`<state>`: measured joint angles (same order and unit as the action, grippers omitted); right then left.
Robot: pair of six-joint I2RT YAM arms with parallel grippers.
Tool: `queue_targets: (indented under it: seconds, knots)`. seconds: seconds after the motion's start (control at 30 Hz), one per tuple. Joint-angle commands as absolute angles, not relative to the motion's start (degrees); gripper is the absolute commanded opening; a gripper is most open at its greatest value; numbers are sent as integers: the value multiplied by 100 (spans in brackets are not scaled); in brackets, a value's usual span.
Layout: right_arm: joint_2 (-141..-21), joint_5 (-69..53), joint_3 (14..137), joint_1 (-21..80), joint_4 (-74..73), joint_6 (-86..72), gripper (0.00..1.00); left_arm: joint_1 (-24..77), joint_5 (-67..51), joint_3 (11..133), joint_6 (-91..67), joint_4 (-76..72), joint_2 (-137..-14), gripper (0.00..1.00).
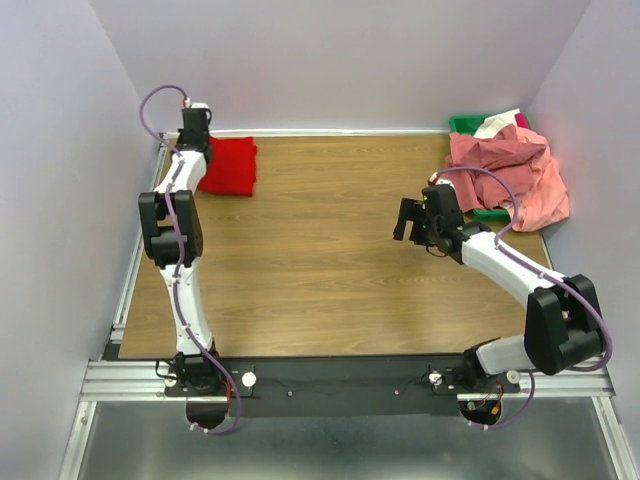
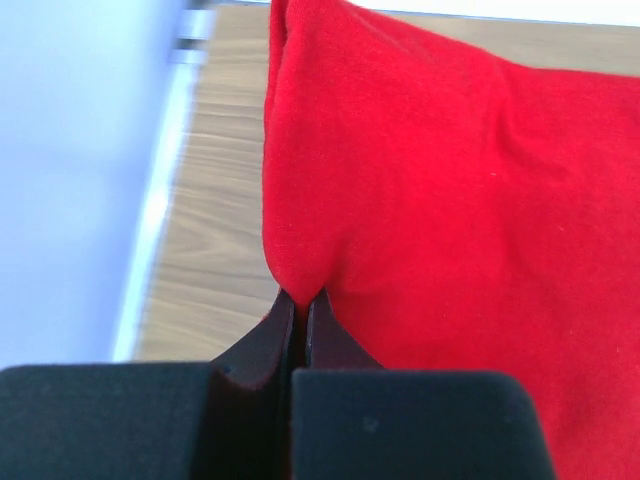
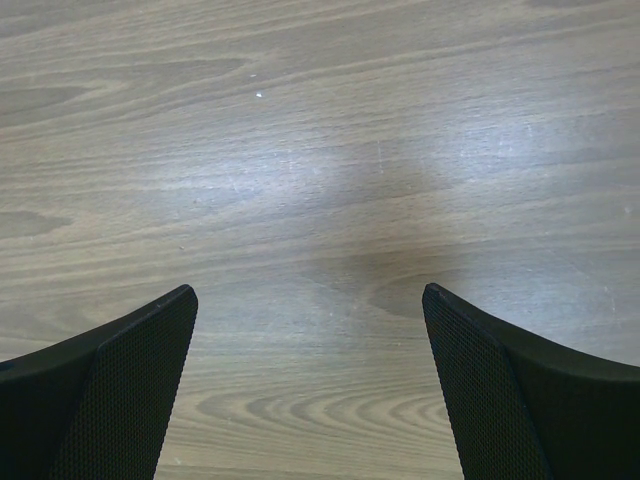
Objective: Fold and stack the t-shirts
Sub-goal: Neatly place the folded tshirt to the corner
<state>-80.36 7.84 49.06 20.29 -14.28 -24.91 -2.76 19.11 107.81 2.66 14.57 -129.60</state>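
Observation:
A folded bright red t-shirt (image 1: 230, 165) lies at the far left corner of the wooden table. My left gripper (image 1: 197, 150) is at its left edge, shut on a pinch of the red cloth (image 2: 420, 170), as the left wrist view shows at the fingertips (image 2: 298, 300). Several salmon pink t-shirts (image 1: 515, 170) lie in a crumpled heap at the far right, over the green bin. My right gripper (image 1: 408, 222) is open and empty above bare table (image 3: 320, 200), left of the pink heap.
A green plastic bin (image 1: 468, 124) sits under the pink heap at the far right corner, with a white cloth (image 1: 497, 125) on top. White walls close in the table on the left, back and right. Bare wood (image 1: 320, 250) spans the middle.

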Motion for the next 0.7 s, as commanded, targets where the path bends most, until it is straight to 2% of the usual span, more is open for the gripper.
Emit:
queue_targets:
  seconds: [0.0, 0.4, 0.43, 0.47, 0.53, 0.57, 0.67]
  knots:
    - [-8112, 1125, 4992, 2030, -1600, -2417, 100, -632, 2171, 11039, 712, 1494, -13166, 0]
    - [-8130, 1423, 4983, 2030, -1758, -2408, 100, -694, 2821, 12682, 1406, 1705, -14168, 0]
    - [-8104, 1459, 4966, 2022, -1801, -2426, 100, -703, 2891, 12726, 1485, 1644, -14211, 10]
    - [-8086, 1485, 4957, 2030, -1810, -2434, 100, -703, 2892, 12761, 1520, 1617, -14238, 10]
    - [-8025, 1485, 4922, 2022, -1854, -2452, 100, -703, 3023, 12936, 1608, 1661, -14326, 46]
    - [-7998, 1477, 4913, 2030, -1872, -2461, 100, -703, 3067, 12972, 1608, 1644, -14335, 58]
    - [-7937, 1459, 4896, 2030, -1890, -2496, 100, -712, 3278, 13095, 1442, 1643, -14326, 67]
